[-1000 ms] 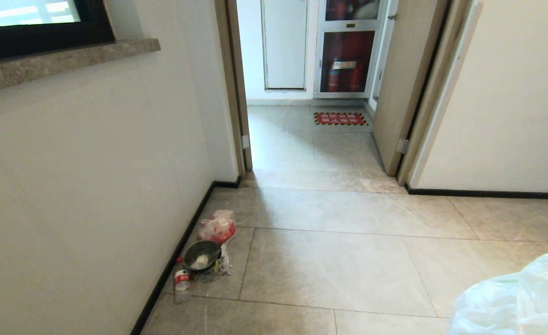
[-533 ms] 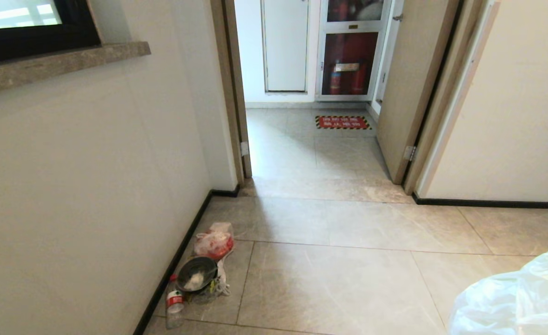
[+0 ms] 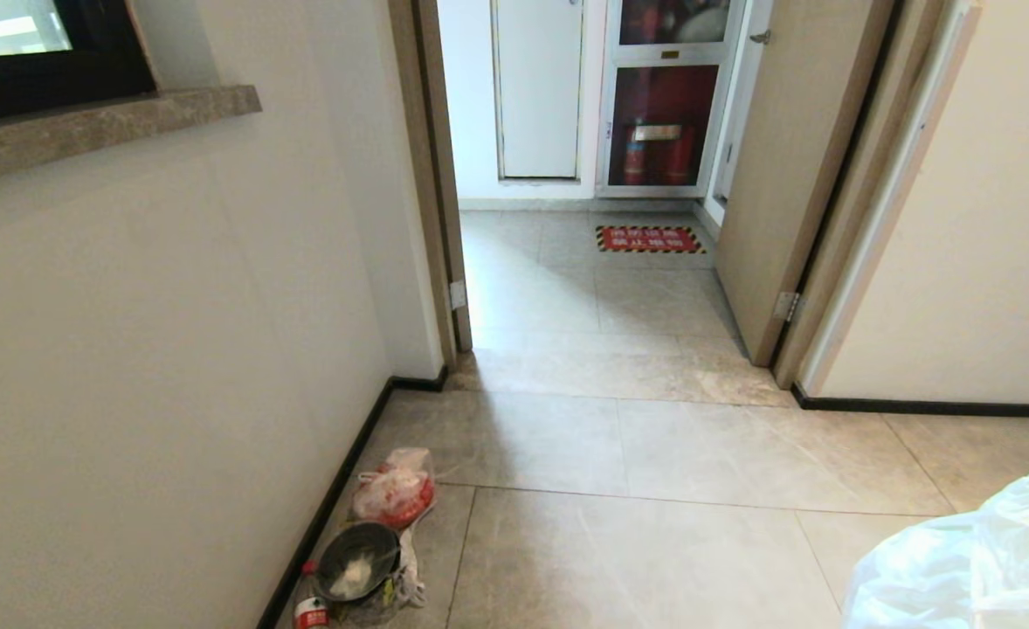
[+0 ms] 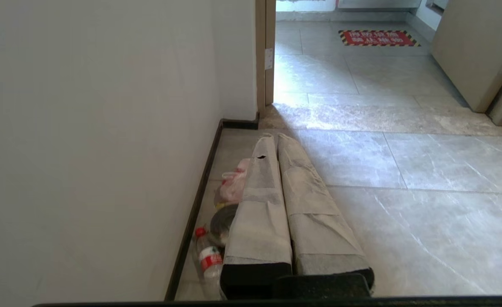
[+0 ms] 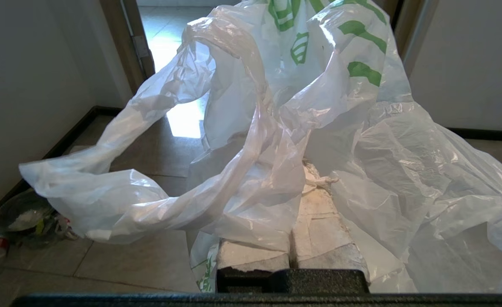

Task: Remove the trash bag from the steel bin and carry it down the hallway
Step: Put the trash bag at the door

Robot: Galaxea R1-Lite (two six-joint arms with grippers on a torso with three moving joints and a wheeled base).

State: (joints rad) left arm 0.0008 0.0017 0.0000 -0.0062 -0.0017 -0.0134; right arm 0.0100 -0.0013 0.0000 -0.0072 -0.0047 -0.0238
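The trash bag (image 5: 362,128), thin crinkly white plastic with green print near its top, hangs draped over my right gripper (image 5: 298,183), which is shut on it. Its left finger is covered by the plastic. In the head view only the bag (image 3: 969,559) shows, at the lower right corner. My left gripper (image 4: 275,137) points ahead over the floor with its taped fingers pressed together and nothing between them. The steel bin is out of view. The hallway floor (image 3: 637,454) of grey marbled tiles stretches ahead to an open doorway.
Litter lies by the left wall's black baseboard: a clear bag with red contents (image 3: 395,494), a dark bowl (image 3: 357,563), a plastic bottle (image 3: 309,613). An open door (image 3: 785,175) stands on the right. Beyond it are a red floor sign (image 3: 650,239) and an extinguisher cabinet (image 3: 659,131).
The whole view has shifted: the doorway is closer and the litter has slid toward the picture's lower edge. The bag keeps its place at the lower right.
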